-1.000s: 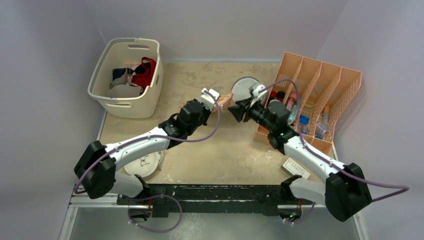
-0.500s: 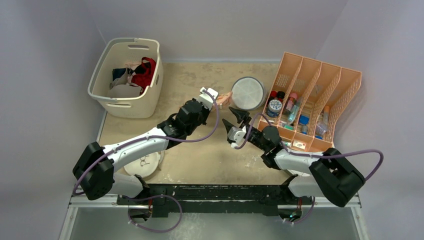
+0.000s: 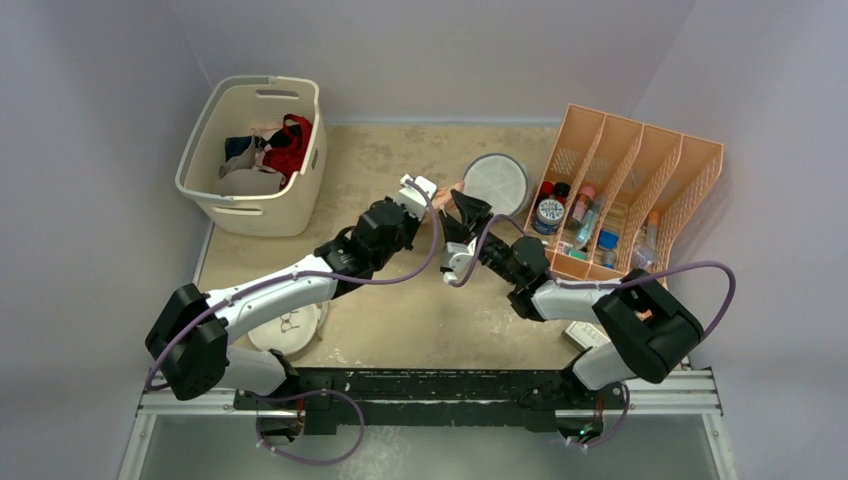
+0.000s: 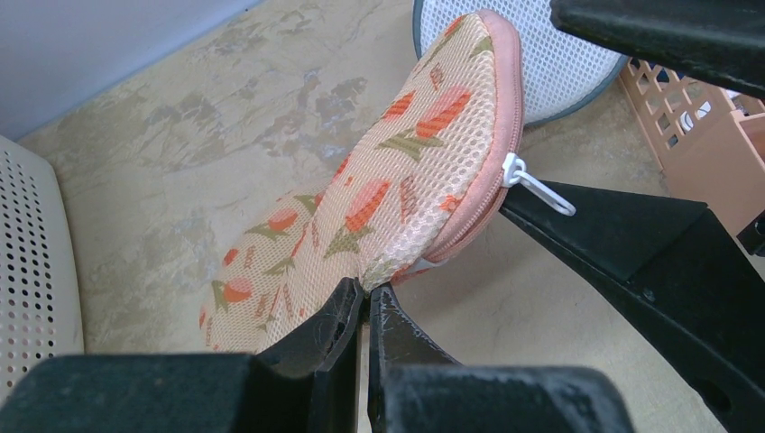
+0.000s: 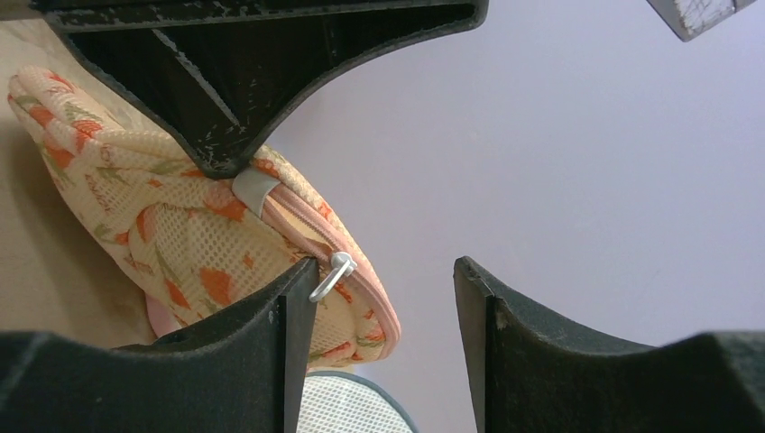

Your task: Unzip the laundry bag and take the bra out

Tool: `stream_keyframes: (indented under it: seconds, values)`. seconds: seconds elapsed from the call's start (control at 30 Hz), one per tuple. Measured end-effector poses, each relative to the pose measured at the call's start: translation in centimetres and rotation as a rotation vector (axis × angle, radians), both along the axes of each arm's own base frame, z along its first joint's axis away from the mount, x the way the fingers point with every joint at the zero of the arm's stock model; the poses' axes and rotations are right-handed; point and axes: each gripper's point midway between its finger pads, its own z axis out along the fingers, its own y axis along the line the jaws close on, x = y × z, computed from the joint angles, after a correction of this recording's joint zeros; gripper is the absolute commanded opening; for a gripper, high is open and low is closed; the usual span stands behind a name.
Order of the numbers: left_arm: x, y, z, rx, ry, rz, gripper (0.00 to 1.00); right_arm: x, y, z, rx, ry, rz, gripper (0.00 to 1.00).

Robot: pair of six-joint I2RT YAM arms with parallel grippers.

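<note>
The laundry bag (image 4: 388,180) is a cream mesh case with orange-red flowers and pink zip edging, held up off the table. My left gripper (image 4: 368,290) is shut on its lower edge at the waist between the two lobes. In the top view the bag (image 3: 449,195) is mostly hidden between the two grippers. The white zip pull (image 5: 332,275) hangs from the closed zip, touching the tip of my right gripper's left finger (image 5: 289,307). My right gripper (image 5: 383,271) is open, with the bag's zip edge partly between its jaws. The bra is hidden.
A cream laundry basket (image 3: 300,190) with red, dark and white garments stands at the back left. A round white mesh bag (image 3: 497,185) lies just behind the grippers. An orange divider rack (image 3: 690,190) with bottles stands right. Another round white bag (image 3: 290,328) lies under my left arm.
My right gripper drew back toward the near side, turned, and has now come up to the bag's zip edge with its jaws open. My left gripper has held the bag still.
</note>
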Motion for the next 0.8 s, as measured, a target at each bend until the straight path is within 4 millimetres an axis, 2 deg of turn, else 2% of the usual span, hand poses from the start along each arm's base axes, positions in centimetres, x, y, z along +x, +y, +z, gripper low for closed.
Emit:
stream_keyframes:
  seconds: [0.17, 0.27, 0.53, 0.8]
  values:
    - [-0.02, -0.03, -0.01, 0.000, 0.001, -0.002, 0.00, 0.14, 0.15, 0.00, -0.020, -0.014, -0.001, 0.57]
    - [-0.02, -0.04, -0.01, 0.000, 0.001, -0.003, 0.00, 0.10, 0.21, -0.04, -0.023, -0.015, 0.003, 0.49]
    - [-0.06, -0.14, 0.00, -0.003, 0.002, -0.008, 0.00, 0.32, -0.12, 0.41, 0.010, -0.015, -0.016, 0.42]
    - [-0.09, -0.16, -0.03, -0.002, 0.003, -0.010, 0.00, 0.23, -0.10, 0.11, 0.027, 0.014, -0.009, 0.26]
